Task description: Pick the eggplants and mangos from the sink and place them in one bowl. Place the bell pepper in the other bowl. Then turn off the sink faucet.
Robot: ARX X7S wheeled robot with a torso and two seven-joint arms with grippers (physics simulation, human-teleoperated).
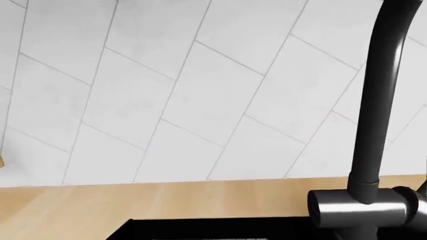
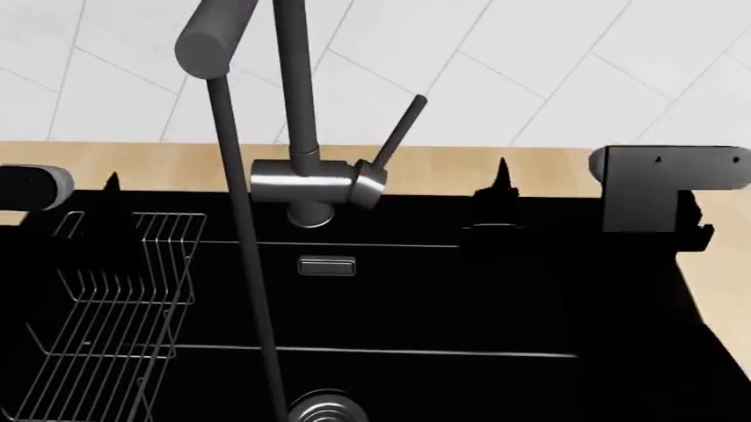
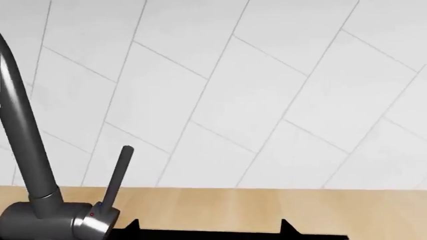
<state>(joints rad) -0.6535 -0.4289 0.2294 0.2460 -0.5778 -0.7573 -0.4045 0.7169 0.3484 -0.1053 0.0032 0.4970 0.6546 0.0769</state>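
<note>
The sink faucet (image 2: 302, 105) rises dark grey from a steel body (image 2: 302, 185), its thin lever (image 2: 399, 132) tilted up to the right. From its spout (image 2: 215, 40) a thin dark line drops to the drain (image 2: 317, 409). The right wrist view has the faucet (image 3: 23, 140) and lever (image 3: 119, 175) at one side, beyond my right gripper (image 3: 210, 231), which is open and empty. In the left wrist view the faucet (image 1: 377, 125) stands at the edge; my left fingers do not show there. One left fingertip (image 2: 112, 189) pokes up over the sink. Eggplants, mangos, bell pepper and both bowls are out of view.
The black sink basin (image 2: 470, 299) fills the lower head view, with a wire rack (image 2: 105, 308) inside it at the left. A wooden counter strip (image 2: 551, 163) runs behind it below a white tiled wall (image 2: 564, 61). My right wrist block (image 2: 657, 189) hangs over the sink's right rim.
</note>
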